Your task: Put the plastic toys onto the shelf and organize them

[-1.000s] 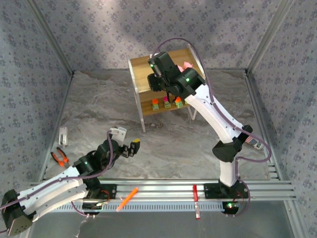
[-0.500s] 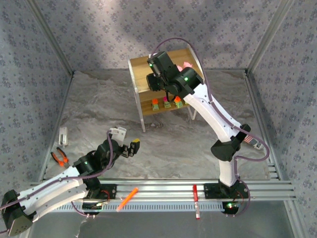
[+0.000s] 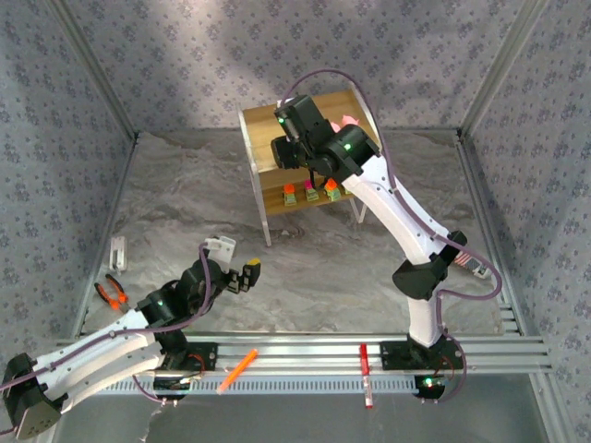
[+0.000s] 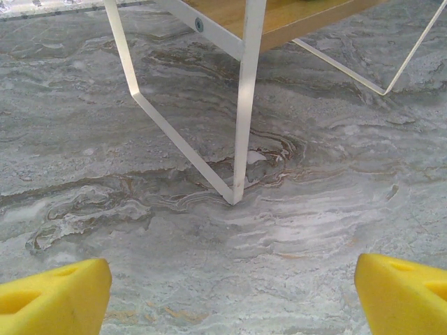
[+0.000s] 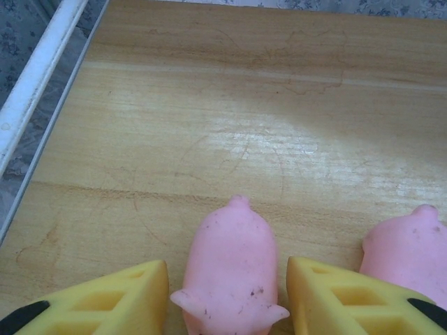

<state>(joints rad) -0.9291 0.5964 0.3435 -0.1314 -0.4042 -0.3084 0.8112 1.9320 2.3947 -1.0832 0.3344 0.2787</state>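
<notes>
Holding still over the shelf (image 5: 209,105), our right gripper (image 5: 228,279) is closely straddling a pink pig (image 5: 229,244); we cannot tell whether it is gripping. Our left gripper (image 4: 230,276) is hanging wide, empty.

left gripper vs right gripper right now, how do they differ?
Place: left gripper hangs low over the table, facing a shelf leg; right gripper is over the shelf's top board.
Contents: left gripper's fingers are wide apart with nothing between; right gripper's fingers closely flank a pink pig, grip unclear.
Shared: yellow fingers.
</notes>
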